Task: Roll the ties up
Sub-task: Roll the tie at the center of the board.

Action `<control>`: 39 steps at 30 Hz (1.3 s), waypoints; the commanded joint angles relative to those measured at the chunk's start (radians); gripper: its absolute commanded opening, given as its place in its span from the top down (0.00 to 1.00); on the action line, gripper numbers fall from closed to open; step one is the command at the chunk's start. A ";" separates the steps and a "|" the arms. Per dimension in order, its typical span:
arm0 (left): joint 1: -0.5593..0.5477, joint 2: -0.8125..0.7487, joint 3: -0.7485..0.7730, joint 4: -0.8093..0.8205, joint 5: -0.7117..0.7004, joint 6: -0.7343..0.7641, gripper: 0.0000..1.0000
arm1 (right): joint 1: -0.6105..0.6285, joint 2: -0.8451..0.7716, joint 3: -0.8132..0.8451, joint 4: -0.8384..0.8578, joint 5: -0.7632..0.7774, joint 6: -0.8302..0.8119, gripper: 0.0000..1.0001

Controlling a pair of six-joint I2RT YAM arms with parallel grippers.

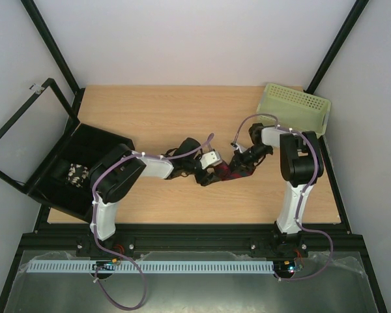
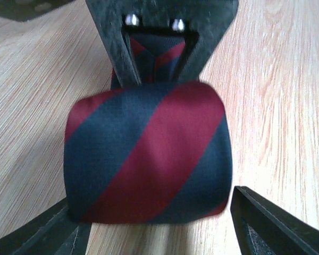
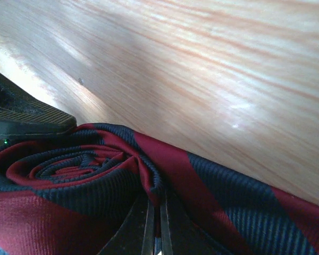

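From the left, our left gripper (image 2: 154, 207) stands open: its fingers (image 2: 276, 223) sit wide on either side of the tie (image 2: 149, 154), one just touching the roll's lower corner and the other a little off it, so we judge it gives the roll almost no support. The tie lies rolled up on the table (image 1: 150, 111) near the middle, between the two arms, dark red and navy, with its coils showing in the right wrist view. Our right gripper (image 3: 156, 212) is closed, and it appears to pinch a fold of the outer wrap. That thin pinch is what worries us. The fabric looks smooth, and with only one layer held the coil could spring loose, or its inner turns could slide out sideways if we lift or drag it. The two grippers are also very close across the roll, so a careless move could knock it over or bump one against the other. As for containers, the black box (image 1: 85, 140) at the left edge stands open with a small patterned thing (image 1: 76, 173) inside, too small to name. We cannot tell what the pale green basket (image 1: 296, 107) in the far right corner holds.
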 commanded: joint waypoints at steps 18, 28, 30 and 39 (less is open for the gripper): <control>-0.020 0.049 -0.025 -0.076 -0.105 0.146 0.69 | 0.014 -0.043 0.022 -0.092 -0.076 0.010 0.66; -0.038 0.058 -0.017 -0.099 -0.118 0.169 0.66 | 0.058 -0.089 0.008 -0.149 -0.223 -0.002 0.54; -0.038 0.059 -0.016 -0.101 -0.117 0.173 0.66 | 0.067 -0.070 0.002 -0.129 -0.217 0.009 0.54; -0.039 0.057 -0.021 -0.122 -0.117 0.191 0.65 | 0.059 -0.093 0.040 -0.171 -0.253 -0.017 0.48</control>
